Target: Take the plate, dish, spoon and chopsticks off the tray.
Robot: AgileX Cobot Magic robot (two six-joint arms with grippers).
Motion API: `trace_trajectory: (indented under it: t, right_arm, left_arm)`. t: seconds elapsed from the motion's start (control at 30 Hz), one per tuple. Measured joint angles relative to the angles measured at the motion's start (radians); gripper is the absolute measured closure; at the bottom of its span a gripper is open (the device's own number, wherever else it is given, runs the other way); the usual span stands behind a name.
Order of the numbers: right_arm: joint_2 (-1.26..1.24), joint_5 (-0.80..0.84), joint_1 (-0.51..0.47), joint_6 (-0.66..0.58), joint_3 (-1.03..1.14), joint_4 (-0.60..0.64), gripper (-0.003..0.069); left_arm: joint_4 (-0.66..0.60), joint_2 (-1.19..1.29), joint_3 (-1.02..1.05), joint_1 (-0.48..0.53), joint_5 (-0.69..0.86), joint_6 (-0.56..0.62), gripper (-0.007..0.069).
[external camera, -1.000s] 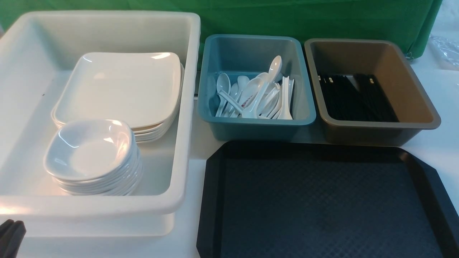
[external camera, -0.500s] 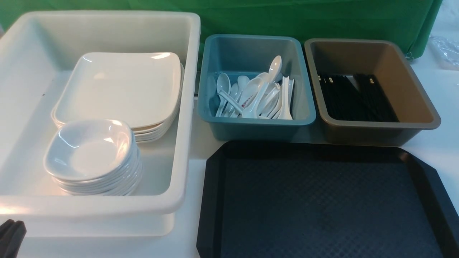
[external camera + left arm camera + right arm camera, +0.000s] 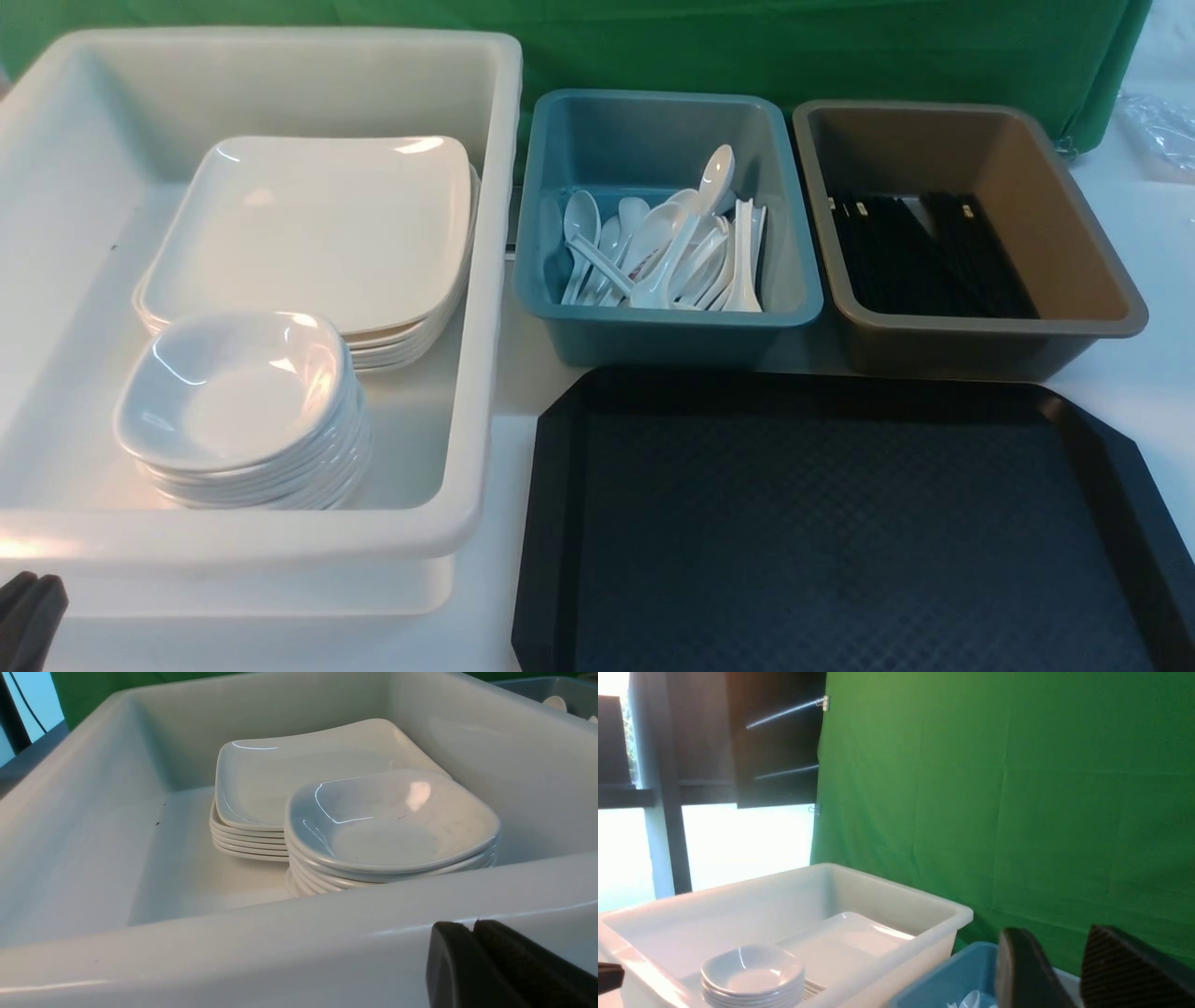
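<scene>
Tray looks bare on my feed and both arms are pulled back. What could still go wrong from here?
1. The stack of small dishes stands tall near the white bin's front wall, just beyond the shut left end effector; a careless move could topple it.
2. The right end effector, parted, is held up high, back from the teal bin; dropping into it could scatter the heaped spoons.

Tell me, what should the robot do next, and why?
Probably just bring the right gripper back down to rest. The tray looks bare, and the plates, spoons and chopsticks already lie in their bins. The right gripper's jaws stand apart with nothing between them, up high facing the green cloth.
</scene>
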Motion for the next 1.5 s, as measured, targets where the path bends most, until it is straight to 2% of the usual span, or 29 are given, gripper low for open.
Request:
trace_trajectory:
  t: [0.2, 0.3, 0.33, 0.37, 0.47, 0.63, 0.8, 1.5]
  right_arm:
    - [-0.007, -0.008, -0.018, -0.002, 0.029, 0.008, 0.0422]
    - [-0.019, -0.012, -0.150, -0.002, 0.088, 0.008, 0.0421]
    - [-0.021, -0.013, -0.237, -0.002, 0.133, 0.008, 0.0421]
    - [-0.021, -0.013, -0.263, -0.002, 0.147, 0.008, 0.0421]
    - [-0.031, -0.013, -0.463, -0.001, 0.290, 0.008, 0.0421]
    - [-0.135, -0.002, -0.647, 0.000, 0.542, 0.008, 0.0421]
    - [-0.241, 0.146, -0.682, 0.003, 0.590, 0.009, 0.0421]
    - [-0.245, 0.154, -0.682, -0.002, 0.590, 0.009, 0.0421]
  left_arm:
    - [0.000, 0.000, 0.000, 0.000, 0.000, 0.000, 0.0608]
    - [0.000, 0.000, 0.000, 0.000, 0.000, 0.001, 0.0608]
    - [0.000, 0.000, 0.000, 0.000, 0.000, 0.001, 0.0608]
    - [0.000, 0.000, 0.000, 0.000, 0.000, 0.001, 0.0608]
    - [0.000, 0.000, 0.000, 0.000, 0.000, 0.001, 0.0608]
    - [0.000, 0.000, 0.000, 0.000, 0.000, 0.001, 0.0608]
    - [0.000, 0.000, 0.000, 0.000, -0.001, 0.002, 0.0608]
    - [0.000, 0.000, 0.000, 0.000, 0.000, 0.002, 0.0608]
